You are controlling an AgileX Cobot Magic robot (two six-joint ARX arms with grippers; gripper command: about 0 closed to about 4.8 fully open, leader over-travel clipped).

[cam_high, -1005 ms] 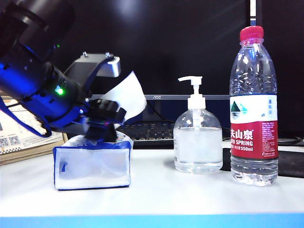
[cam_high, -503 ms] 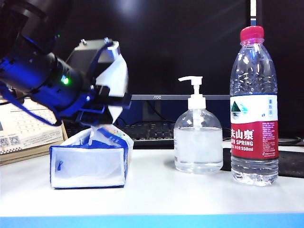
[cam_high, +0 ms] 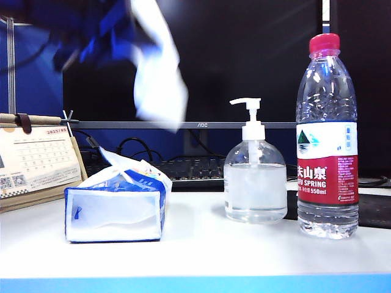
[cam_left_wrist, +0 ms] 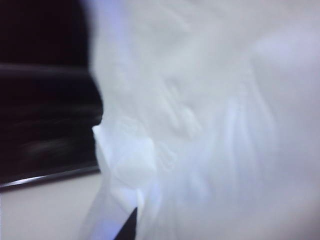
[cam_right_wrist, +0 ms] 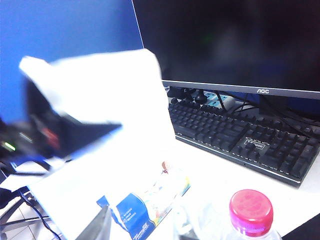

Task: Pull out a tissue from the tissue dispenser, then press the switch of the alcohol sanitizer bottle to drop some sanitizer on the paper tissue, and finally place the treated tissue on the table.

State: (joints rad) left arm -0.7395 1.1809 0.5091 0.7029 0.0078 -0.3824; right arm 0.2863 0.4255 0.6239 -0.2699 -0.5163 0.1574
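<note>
Our left gripper (cam_high: 122,33) is a blue motion-smeared shape at the upper left of the exterior view, clenched on the tissue (cam_high: 160,82), which hangs from it in the air as a long, crumpled white sheet, clear of the tissue dispenser (cam_high: 115,210) below. In the left wrist view the tissue (cam_left_wrist: 210,120) fills nearly everything as a soft white blur, so we cannot make out the fingers there. That blue-edged pack lies on the table (cam_high: 201,256) with a fresh white tuft poking from its top slot. To its right stands the alcohol sanitizer bottle (cam_high: 255,189), upright, its white switch (cam_high: 247,104) pointing its nozzle toward the tissue, apart from it. Just beside that is a water bottle (cam_high: 327,137) with a red cap; a desk calendar (cam_high: 36,162) leans at the far left, and a keyboard (cam_high: 189,168) and monitor (cam_high: 244,61) sit behind. Our right gripper never enters any picture, though its jaws are partly open; its wrist view looks down on the tissue (cam_right_wrist: 110,100) and pack (cam_right_wrist: 145,205).
</note>
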